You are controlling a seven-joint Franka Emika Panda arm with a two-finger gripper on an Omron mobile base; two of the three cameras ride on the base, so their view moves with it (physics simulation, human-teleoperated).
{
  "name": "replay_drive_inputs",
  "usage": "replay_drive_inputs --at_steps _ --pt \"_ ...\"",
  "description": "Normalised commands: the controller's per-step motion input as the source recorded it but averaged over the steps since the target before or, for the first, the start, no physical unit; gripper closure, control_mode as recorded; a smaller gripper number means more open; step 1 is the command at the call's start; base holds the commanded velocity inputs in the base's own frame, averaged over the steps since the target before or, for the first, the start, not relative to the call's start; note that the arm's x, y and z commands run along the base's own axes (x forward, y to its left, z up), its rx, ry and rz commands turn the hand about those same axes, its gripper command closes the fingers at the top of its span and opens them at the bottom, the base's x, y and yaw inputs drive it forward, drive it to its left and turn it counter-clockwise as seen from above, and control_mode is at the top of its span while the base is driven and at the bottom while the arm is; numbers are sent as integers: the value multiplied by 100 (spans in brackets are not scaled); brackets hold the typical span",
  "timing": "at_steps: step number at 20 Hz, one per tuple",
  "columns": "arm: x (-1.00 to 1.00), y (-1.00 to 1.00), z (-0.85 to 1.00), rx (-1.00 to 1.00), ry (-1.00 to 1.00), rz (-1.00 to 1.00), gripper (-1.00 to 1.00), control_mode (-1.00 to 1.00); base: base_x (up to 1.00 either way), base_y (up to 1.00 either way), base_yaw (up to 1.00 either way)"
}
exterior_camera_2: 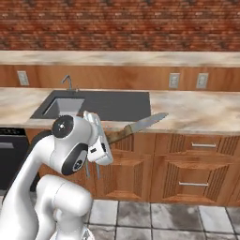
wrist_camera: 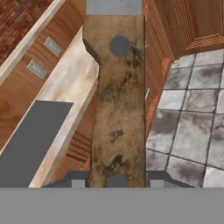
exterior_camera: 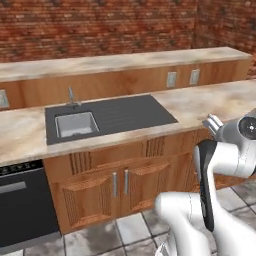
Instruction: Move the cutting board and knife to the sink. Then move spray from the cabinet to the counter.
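Right base view has the gripper [exterior_camera_2: 104,140] held out in front of the base cabinets [exterior_camera_2: 187,173], just below the front edge of the counter [exterior_camera_2: 197,110], with its fingers clamped on the brown wooden handle of the knife [exterior_camera_2: 136,126]. The grey blade slants up and to the right, its tip over the marbled stone just right of the sink [exterior_camera_2: 101,104]. Hand view looks straight along the knife [wrist_camera: 117,105]: the worn handle runs up the middle between the two finger tips, one pressed to each side, and the blade starts at the very top edge. To its left lie the counter [wrist_camera: 65,87] and a corner of the dark sink [wrist_camera: 30,140]; to its right, the grey floor tiles [wrist_camera: 192,131]. Left base view shows the sink [exterior_camera: 107,117] with its pale basin and small faucet [exterior_camera: 71,96], while the hand [exterior_camera: 215,125], probably the white part at the counter's front edge, is too small to read there.
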Motion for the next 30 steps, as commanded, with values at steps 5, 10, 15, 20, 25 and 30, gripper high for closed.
replay_drive_inputs --at_steps 5,10,15,20,25,30 --pt "0 0 0 0 0 0 100 100 97 96 1" --pt "0 0 0 0 0 0 100 100 69 100 0" --pt "0 0 0 0 0 0 100 100 60 96 0" --pt "0 0 0 0 0 0 100 100 41 54 0" --pt "0 0 0 0 0 0 100 100 12 9 3" --pt "0 0 0 0 0 0 100 100 3 -1 20"
